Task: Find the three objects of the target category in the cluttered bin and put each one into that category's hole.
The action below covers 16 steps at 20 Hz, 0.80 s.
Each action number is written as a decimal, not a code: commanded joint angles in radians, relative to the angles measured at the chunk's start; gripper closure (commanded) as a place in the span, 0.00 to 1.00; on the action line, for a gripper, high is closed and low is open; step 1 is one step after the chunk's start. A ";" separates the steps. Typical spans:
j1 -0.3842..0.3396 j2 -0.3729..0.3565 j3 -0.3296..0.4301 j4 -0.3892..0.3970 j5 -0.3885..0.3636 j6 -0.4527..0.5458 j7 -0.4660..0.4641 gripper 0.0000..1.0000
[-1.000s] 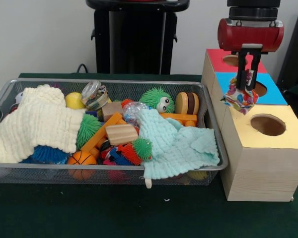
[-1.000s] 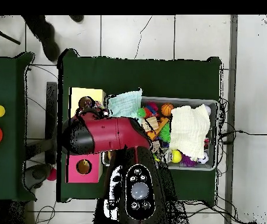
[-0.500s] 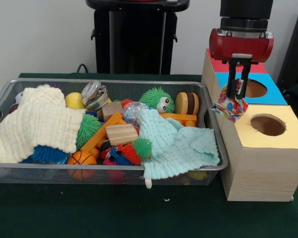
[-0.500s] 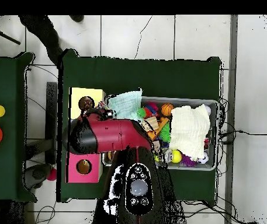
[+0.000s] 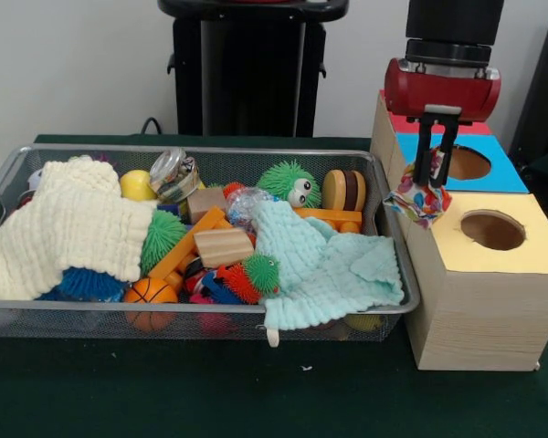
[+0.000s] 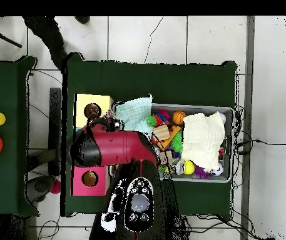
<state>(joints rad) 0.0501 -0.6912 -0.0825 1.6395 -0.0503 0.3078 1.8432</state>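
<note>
On the left we see the wire bin (image 5: 388, 239) heaped to its rim with toys, a cream cloth (image 5: 68, 228) and a mint cloth (image 5: 324, 265) draping its front edge. Green tabletop (image 5: 256, 392) lies bare in front. Rightward, our hand (image 5: 432, 178) grips the colourful fabric piece (image 5: 418, 203) above the wooden box's (image 5: 479, 306) left edge, beside the blue-panel hole (image 5: 468, 162); the yellow-panel hole (image 5: 492, 230) sits uncovered.
</note>
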 commanded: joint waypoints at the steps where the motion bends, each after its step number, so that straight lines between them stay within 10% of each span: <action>1: 0.041 0.043 -0.053 -0.048 0.073 0.040 0.251 1.00; 16: 0.124 0.086 -0.133 -0.084 0.132 0.051 0.232 1.00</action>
<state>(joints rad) 0.1790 -0.6590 -0.2045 1.5711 0.0356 0.3078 1.8432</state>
